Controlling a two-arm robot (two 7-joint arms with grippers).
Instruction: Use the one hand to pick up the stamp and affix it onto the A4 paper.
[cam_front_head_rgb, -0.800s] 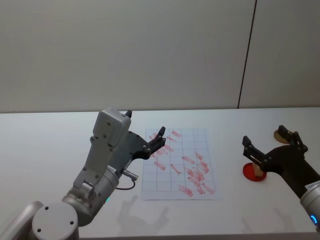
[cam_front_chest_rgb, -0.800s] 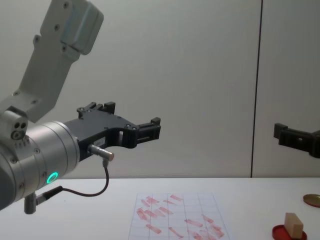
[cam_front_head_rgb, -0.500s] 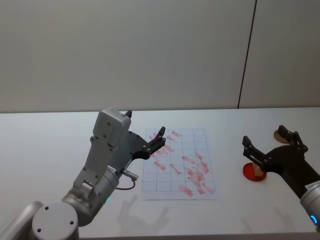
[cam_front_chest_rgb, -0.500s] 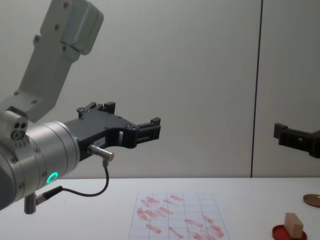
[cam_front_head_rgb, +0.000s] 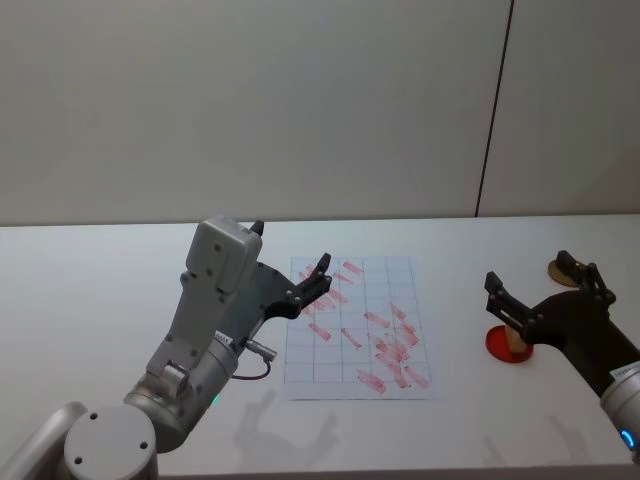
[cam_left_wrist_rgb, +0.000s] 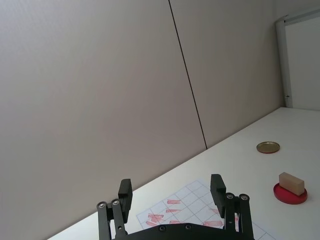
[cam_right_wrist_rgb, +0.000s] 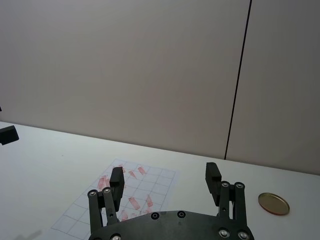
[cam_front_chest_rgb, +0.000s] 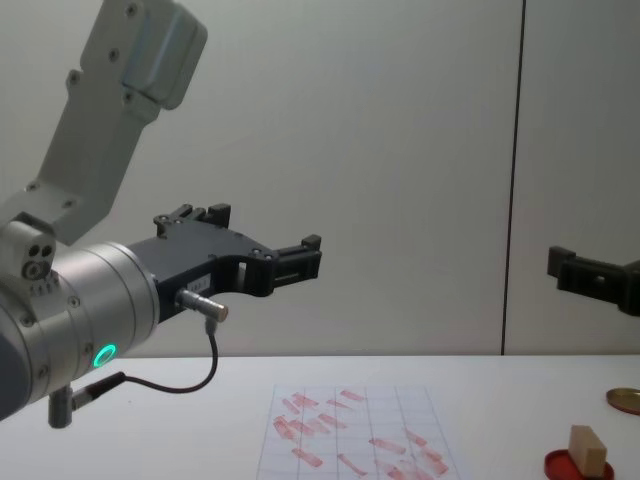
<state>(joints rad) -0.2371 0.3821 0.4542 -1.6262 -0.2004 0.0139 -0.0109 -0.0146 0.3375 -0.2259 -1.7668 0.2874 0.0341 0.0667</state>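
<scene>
The stamp (cam_front_chest_rgb: 587, 448), a small tan wooden block, stands on a flat red ink pad (cam_front_chest_rgb: 560, 466) at the right of the table. My right gripper (cam_front_head_rgb: 530, 272) hovers open well above and in front of the stamp (cam_front_head_rgb: 516, 342), hiding part of it, with nothing between its fingers. The A4 paper (cam_front_head_rgb: 350, 325), a gridded white sheet with many red marks, lies flat at the table's centre. My left gripper (cam_front_head_rgb: 290, 250) is raised over the paper's left edge, open and holding nothing. The left wrist view shows the stamp (cam_left_wrist_rgb: 291, 182) beyond the paper (cam_left_wrist_rgb: 187, 192).
A gold round disc (cam_front_head_rgb: 556, 271) lies behind the red pad (cam_front_head_rgb: 494, 344), near the right gripper. A white table (cam_front_head_rgb: 100, 290) runs wide on both sides of the paper. A plain wall with a dark vertical seam (cam_front_head_rgb: 495, 110) stands behind.
</scene>
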